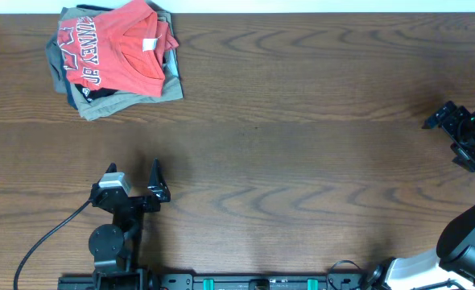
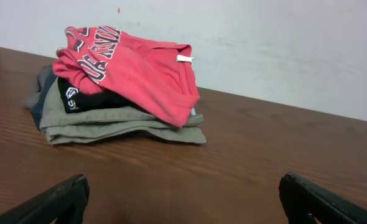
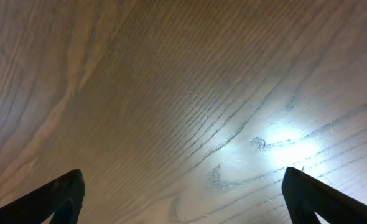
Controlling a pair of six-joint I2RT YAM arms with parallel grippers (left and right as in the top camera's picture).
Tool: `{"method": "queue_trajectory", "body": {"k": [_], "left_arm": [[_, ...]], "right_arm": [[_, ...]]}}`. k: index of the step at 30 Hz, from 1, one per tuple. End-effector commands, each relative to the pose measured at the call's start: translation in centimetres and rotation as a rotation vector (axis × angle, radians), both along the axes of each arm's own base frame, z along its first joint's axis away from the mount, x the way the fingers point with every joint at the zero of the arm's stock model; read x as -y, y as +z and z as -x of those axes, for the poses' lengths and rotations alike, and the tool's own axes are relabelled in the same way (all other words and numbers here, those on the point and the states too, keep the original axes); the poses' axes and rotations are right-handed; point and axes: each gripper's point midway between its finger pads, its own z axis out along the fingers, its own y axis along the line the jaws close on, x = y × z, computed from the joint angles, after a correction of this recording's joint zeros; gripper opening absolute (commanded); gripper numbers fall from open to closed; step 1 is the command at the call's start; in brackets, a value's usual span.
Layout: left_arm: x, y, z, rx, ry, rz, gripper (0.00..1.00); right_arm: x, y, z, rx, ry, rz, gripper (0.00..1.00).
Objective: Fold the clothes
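1. Red-orange T-shirt (image 1: 125,48) lies loosely bunched, not folded flat, on top of a small pile of garments at about 10 o'clock on the bench (image 1: 302,121), close to the far edge.
2. White block lettering (image 2: 99,59) with dark outlines runs across the cloth on the pile's 9 o'clock side. A small white neck tag (image 2: 184,58) shows at the collar, toward 3 o'clock.
3. Directly under it sits a black folded garment (image 2: 90,99) with a white mark on its front edge.
4. Below that lies a khaki folded garment (image 2: 121,121), flat on the wood and sticking out at the pile's 6 o'clock side.
5. A grey-blue layer (image 2: 37,102) peeks out at the pile's 9 o'clock edge.
6. A pale wall (image 2: 283,43) stands behind the pile at 12 o'clock.
7. The left gripper (image 1: 134,169) sits at about 7 o'clock on the bench, well apart from the pile and pointed toward it. Its jaws are spread wide with nothing between them.
8. A black cable (image 1: 44,242) curves from that arm toward the 7 o'clock corner.
9. The right gripper (image 1: 451,141) hangs at about 3 o'clock, far from the pile. Its jaws are spread wide over bare wood grain and hold nothing.
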Motion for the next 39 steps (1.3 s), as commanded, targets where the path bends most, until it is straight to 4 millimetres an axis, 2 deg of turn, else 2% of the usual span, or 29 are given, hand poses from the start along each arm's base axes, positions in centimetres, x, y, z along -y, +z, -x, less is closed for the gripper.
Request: {"method": "queue_trajectory", "body": {"k": [1, 5, 11, 19, 23, 27, 30, 34, 39], "left_arm": [[0.0, -1.5, 0.1, -0.049, -0.004, -0.012, 0.98], [0.0, -1.5, 0.1, -0.049, -0.004, -0.012, 0.98], [0.0, -1.5, 0.1, -0.049, -0.004, -0.013, 0.98], [0.0, -1.5, 0.1, -0.049, -0.004, -0.013, 0.98], [0.0, -1.5, 0.1, -0.049, -0.004, -0.013, 0.98], [0.0, -1.5, 0.1, -0.049, -0.004, -0.012, 0.98], [0.0, -1.5, 0.1, -0.049, -0.004, -0.013, 0.98], [0.0, -1.5, 0.1, -0.049, -0.004, -0.013, 0.98], [0.0, -1.5, 0.1, -0.049, -0.004, -0.012, 0.98]], "right_arm": [[0.1, 0.7, -0.1, 0.014, 0.003, 0.018, 0.99], [-0.2, 2.1, -0.1, 0.053, 0.011, 0.041, 0.99], [-1.9, 7.0, 0.1, 0.189, 0.050, 0.113, 0.99], [-7.0, 14.6, 1.4, 0.423, 0.178, 0.205, 0.99], [-10.1, 18.2, 3.0, 0.553, 0.254, 0.238, 0.99], [-12.5, 20.9, 4.9, 0.661, 0.319, 0.256, 0.99], [-13.8, 22.3, 6.7, 0.717, 0.355, 0.268, 0.99], [-14.3, 23.5, 9.0, 0.786, 0.374, 0.319, 0.99], [-15.0, 22.7, 11.4, 0.873, 0.383, 0.330, 0.99]]}}
